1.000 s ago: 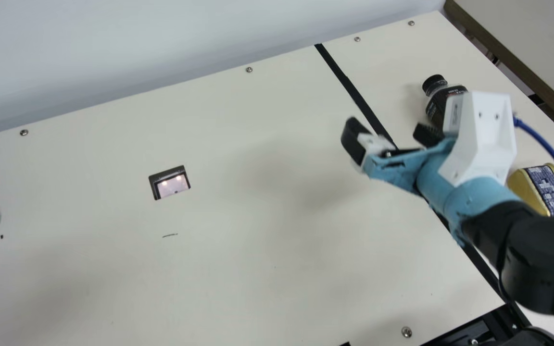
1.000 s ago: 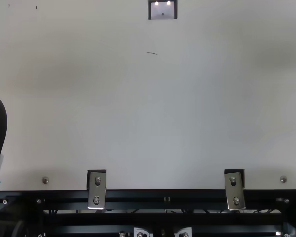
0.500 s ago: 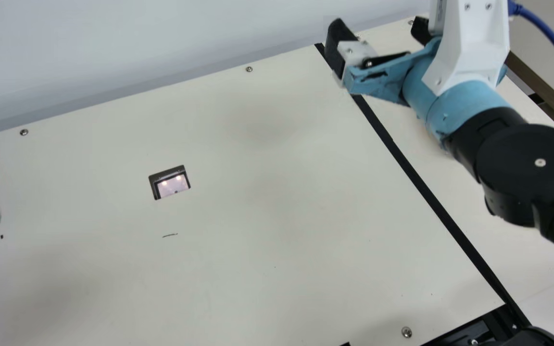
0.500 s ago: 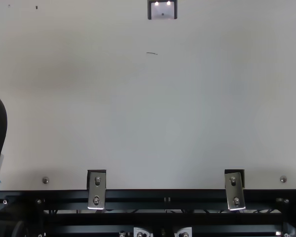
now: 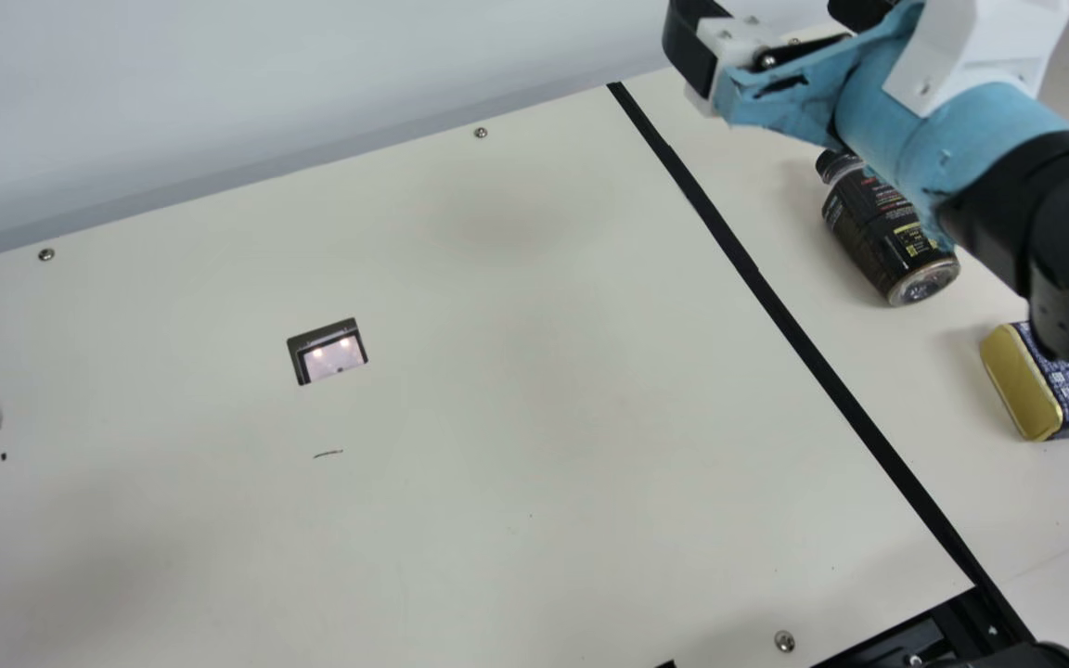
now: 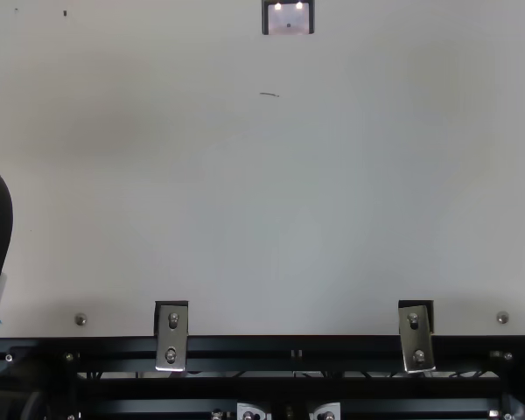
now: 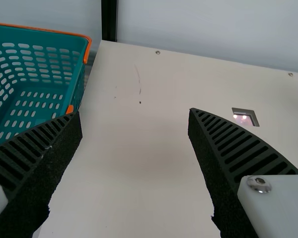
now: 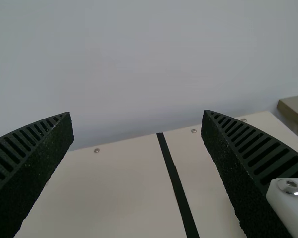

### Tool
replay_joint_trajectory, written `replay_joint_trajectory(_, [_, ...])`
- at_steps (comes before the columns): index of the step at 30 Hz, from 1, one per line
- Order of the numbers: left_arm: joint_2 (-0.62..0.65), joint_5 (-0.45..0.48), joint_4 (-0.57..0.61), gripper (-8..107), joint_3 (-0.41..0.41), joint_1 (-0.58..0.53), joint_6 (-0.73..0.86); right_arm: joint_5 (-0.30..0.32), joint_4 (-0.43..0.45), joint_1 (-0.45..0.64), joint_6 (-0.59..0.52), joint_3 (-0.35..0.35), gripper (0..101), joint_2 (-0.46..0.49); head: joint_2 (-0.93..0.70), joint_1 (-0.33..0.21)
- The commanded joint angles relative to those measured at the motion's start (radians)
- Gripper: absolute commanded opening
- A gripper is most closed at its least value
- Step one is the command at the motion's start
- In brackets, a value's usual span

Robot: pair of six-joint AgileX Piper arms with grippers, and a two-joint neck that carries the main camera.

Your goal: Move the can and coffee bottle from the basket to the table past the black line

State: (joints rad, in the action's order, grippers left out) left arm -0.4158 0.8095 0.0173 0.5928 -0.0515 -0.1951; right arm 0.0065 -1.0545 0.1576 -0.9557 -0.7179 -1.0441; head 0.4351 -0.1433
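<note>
My right gripper is raised near the table's far edge at upper right in the main view. In the right wrist view, that gripper stands open with nothing between its fingers. Beyond the black line, a dark coffee bottle lies on its side, partly covered by the right arm. Nearer the front, the gold and blue can lies on the same side of the line, apart from the bottle. My left gripper is open and holds nothing, with the teal basket beside one finger; the visible part of its inside holds nothing.
A pale wall rises behind the table's far edge. A small dark-framed rectangular cutout sits in the table. Metal brackets and black rails run along the front edge.
My right arm has swung up toward the far edge, then a little rightward, uncovering most of the bottle and can, which have not moved. The left arm's part in the top view has stayed still.
</note>
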Motion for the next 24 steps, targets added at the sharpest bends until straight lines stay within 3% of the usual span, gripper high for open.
replay_joint_trajectory(1, [0.0,0.0,0.0,90,0.0,0.0,0.0,0.154,0.049,0.074,0.042,0.017,101,0.051,-0.01,-0.016])
replay_joint_trajectory(8, [0.0,0.0,0.0,90,0.0,0.0,0.0,0.455,0.308,0.219,0.292,0.024,101,0.253,-0.01,-0.016])
replay_joint_trajectory(12, [0.0,0.0,0.0,90,0.0,0.0,0.0,0.57,0.411,0.237,0.399,0.029,101,0.362,-0.01,-0.016])
replay_joint_trajectory(17, [0.0,0.0,0.0,90,0.0,0.0,0.0,0.592,0.532,0.216,0.47,0.123,101,0.462,-0.01,-0.016])
replay_joint_trajectory(23, [0.0,0.0,0.0,90,0.0,0.0,0.0,0.49,0.679,0.199,0.507,0.328,101,0.563,-0.01,-0.016])
replay_joint_trajectory(24, [0.0,0.0,0.0,90,0.0,0.0,0.0,0.566,0.617,0.2,0.502,0.228,101,0.533,-0.01,-0.016])
